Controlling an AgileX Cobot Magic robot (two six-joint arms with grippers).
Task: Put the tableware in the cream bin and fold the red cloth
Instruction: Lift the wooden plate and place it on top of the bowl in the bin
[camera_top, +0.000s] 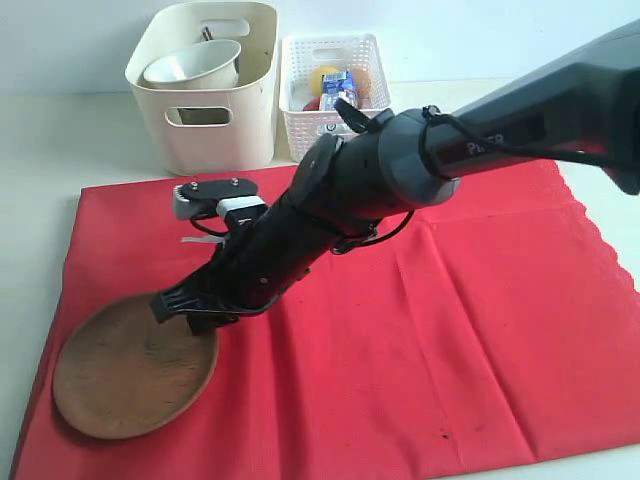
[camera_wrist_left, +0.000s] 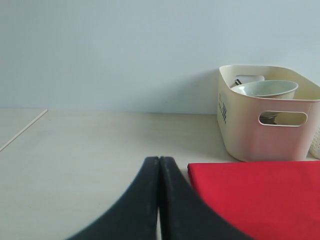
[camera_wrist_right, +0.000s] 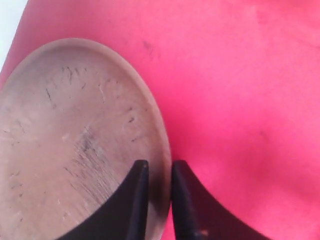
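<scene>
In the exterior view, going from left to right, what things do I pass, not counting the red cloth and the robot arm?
wooden plate → cream bin → white basket

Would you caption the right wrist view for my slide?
Right gripper clasps the wooden plate by its rim, on the red cloth.

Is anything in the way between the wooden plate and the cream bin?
No, nothing visible lies on the red cloth between the wooden plate and the cream bin. The bin already holds a bowl, which takes up some room inside.
</scene>
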